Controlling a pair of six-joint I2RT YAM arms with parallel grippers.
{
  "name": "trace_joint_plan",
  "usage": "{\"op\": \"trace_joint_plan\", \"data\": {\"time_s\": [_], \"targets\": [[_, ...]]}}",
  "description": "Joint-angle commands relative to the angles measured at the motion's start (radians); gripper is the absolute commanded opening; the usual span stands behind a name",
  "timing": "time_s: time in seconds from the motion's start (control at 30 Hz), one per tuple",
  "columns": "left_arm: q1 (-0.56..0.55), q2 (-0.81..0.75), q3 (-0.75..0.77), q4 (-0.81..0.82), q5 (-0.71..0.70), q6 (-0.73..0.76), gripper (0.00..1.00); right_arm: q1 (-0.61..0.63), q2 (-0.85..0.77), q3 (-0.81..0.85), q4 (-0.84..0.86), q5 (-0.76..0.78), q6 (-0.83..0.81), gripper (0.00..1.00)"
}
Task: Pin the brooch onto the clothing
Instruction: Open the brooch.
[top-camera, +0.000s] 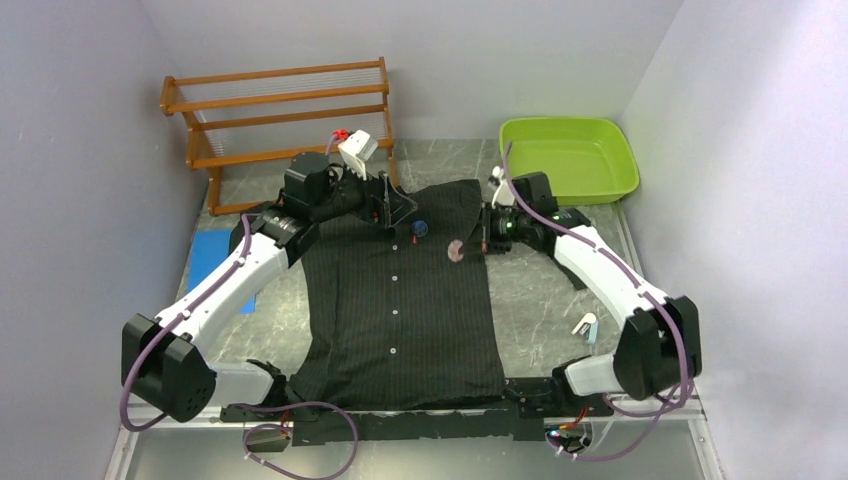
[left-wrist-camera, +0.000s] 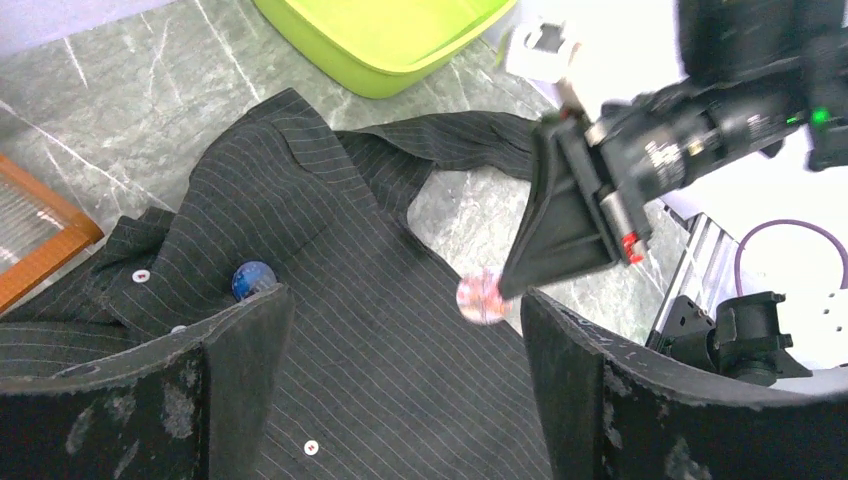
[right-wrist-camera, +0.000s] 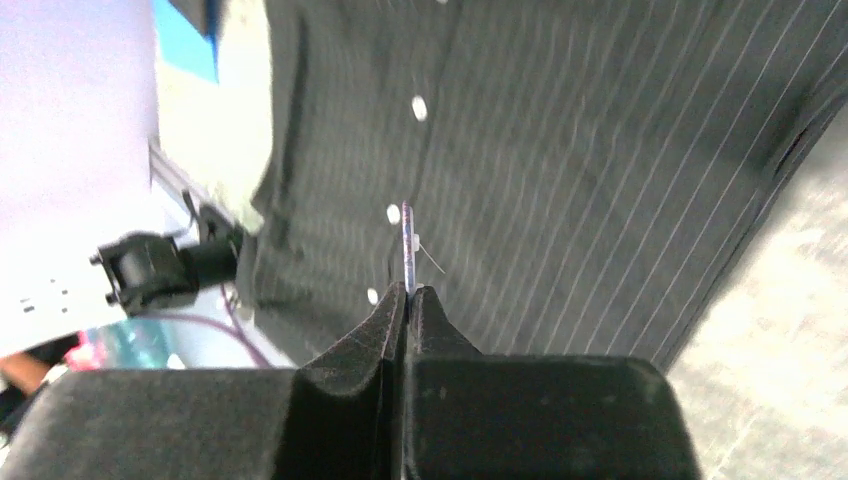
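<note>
Top external view: the brooch (top-camera: 456, 250), a small pinkish disc, sits over the shirt (top-camera: 400, 320) chest, around 1 o'clock from its middle. It's pinched in the clenched right gripper (top-camera: 482, 240) and doesn't look pinned yet imo. The left gripper (top-camera: 392, 212) hangs wide open and empty at the brooch's 10 o'clock.

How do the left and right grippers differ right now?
The left gripper is wide open and empty; the right gripper is shut on the edge of the round pink brooch. The left gripper is over the collar of the black pinstriped shirt, near a blue disc; the right gripper is at the shirt's shoulder edge, on the side of the green tub. Both are at the shirt's collar end, pointing toward each other.
</note>
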Motion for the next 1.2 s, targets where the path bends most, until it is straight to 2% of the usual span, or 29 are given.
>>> {"op": "trace_joint_plan", "data": {"time_s": [0.0, 0.17, 0.37, 0.6, 0.77, 0.87, 1.17], "targets": [[-0.002, -0.009, 0.039, -0.011, -0.001, 0.036, 0.88, -0.010, 0.059, -0.056, -0.119, -0.188, -0.027, 0.00], [-0.007, -0.011, 0.045, -0.026, -0.006, 0.056, 0.87, -0.017, 0.112, -0.063, -0.089, -0.336, -0.008, 0.00], [-0.023, -0.001, 0.066, -0.063, -0.028, 0.083, 0.86, -0.018, 0.135, -0.073, -0.121, -0.325, 0.035, 0.00], [-0.042, 0.001, 0.064, -0.067, -0.041, 0.097, 0.85, -0.052, 0.129, -0.167, -0.073, -0.544, 0.098, 0.00], [-0.049, 0.000, 0.065, -0.072, -0.044, 0.106, 0.85, -0.070, 0.112, -0.185, -0.113, -0.619, 0.075, 0.00], [-0.055, 0.000, 0.066, -0.076, -0.052, 0.113, 0.85, -0.072, 0.110, -0.218, -0.048, -0.713, 0.122, 0.00], [-0.066, 0.003, 0.076, -0.096, -0.060, 0.128, 0.85, -0.073, 0.117, -0.192, -0.065, -0.768, 0.093, 0.00]]}}
